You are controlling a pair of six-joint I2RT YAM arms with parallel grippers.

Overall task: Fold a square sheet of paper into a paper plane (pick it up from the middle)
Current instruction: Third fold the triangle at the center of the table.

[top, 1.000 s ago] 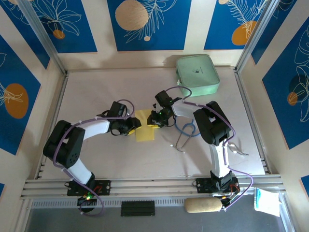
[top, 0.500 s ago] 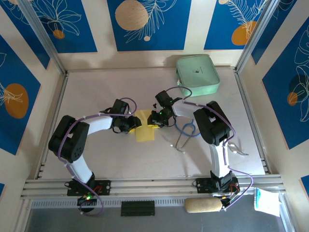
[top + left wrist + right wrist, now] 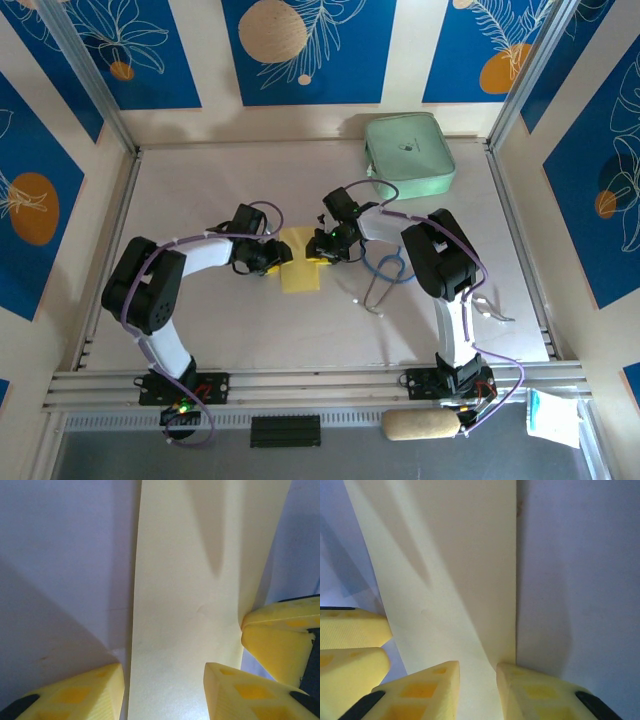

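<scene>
the yellow sheet of paper (image 3: 300,272) lies flat near the middle of the bench (image 3: 200,180), folded into a narrow strip, with one arm on each side of it.

the left gripper (image 3: 279,256) is at the strip's left edge. in the left wrist view its jaws stand partly open, about as wide as the strip. one finger (image 3: 75,695) is over bare bench just outside the left edge and the other is over the strip's right part. nothing is clamped between them. whether the tips touch the paper cannot be told.

the right gripper (image 3: 319,251) is at the strip's right edge, close to the left gripper's right finger. in the right wrist view its jaws are nearly together, with a slim gap between the fingers (image 3: 420,692). the strip's long edge runs down to the right finger. whether it is pinched cannot be told.

a mint-green case (image 3: 410,152) sits at the far right of the bench, and a blue stethoscope lies just right of the right gripper.
</scene>
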